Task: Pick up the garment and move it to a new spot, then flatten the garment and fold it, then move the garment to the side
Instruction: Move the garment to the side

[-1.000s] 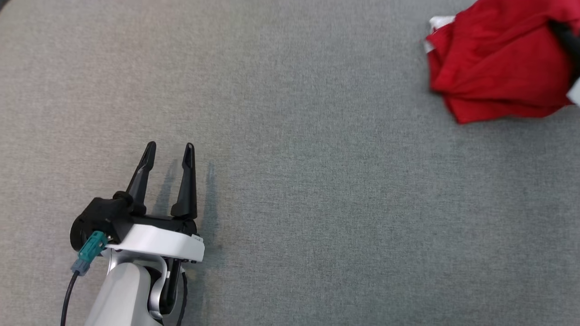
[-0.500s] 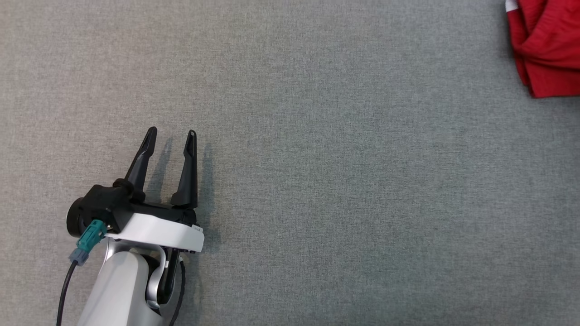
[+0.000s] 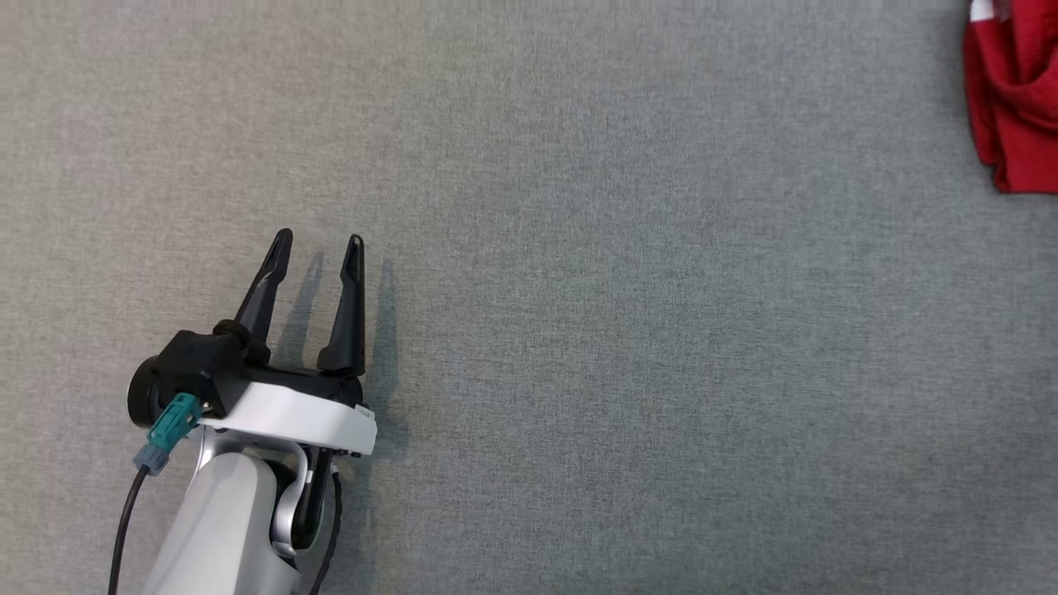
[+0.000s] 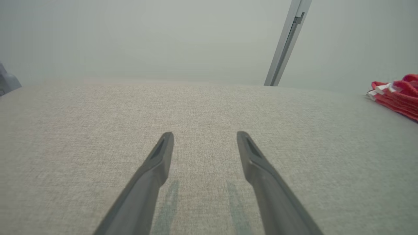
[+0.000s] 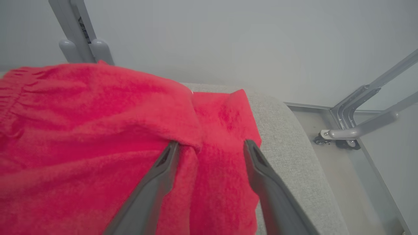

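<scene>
The garment (image 3: 1017, 99) is a red cloth with a white trim, bunched at the head view's top right edge on the grey table (image 3: 579, 330). From the left wrist view it shows as a low red heap (image 4: 396, 94) far to the right. In the right wrist view the red garment (image 5: 98, 130) lies right under my right gripper (image 5: 210, 145), whose fingers stand apart over a fold, gripping nothing. My left gripper (image 3: 318, 244) rests open at the lower left, far from the cloth, and in its own view the left gripper (image 4: 205, 137) holds nothing.
The table's rounded right edge (image 5: 294, 137) lies just past the garment, with a metal frame and caster (image 5: 346, 137) on the floor beyond. A metal post (image 4: 287, 42) stands behind the table.
The right gripper has opened and let go of the garment. In the head view the garment has slid further toward the right edge, moved by the right gripper. The left gripper stays open.
</scene>
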